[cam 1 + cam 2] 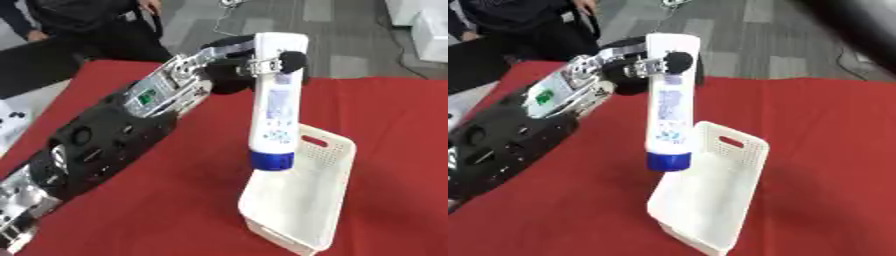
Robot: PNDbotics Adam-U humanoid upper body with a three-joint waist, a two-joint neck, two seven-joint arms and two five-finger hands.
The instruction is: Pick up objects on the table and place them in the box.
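A: Report the state of the left robot hand.

B: It is closed around the upper end of a white tube with a blue cap. The fingers wrap the tube from the robot's left, and one dark fingertip lies across its front face. The tube hangs nearly upright, cap end down.

A: Location of the tube relative to the box?

B: It is held in the air above the white plastic box. The cap sits over the box's left long wall, near the far end. Whether the cap touches the rim cannot be told. The box rests on the red surface, its long axis running away from the camera, with a slot handle in the far end wall.

A: Differences between the two views?

B: The left eye view shows the forearm down to the lower left corner, silver joints included. The right eye view cuts the arm shorter and shows a dark blurred shape in the upper right corner; what it is cannot be told. The right robot hand shows in neither view.
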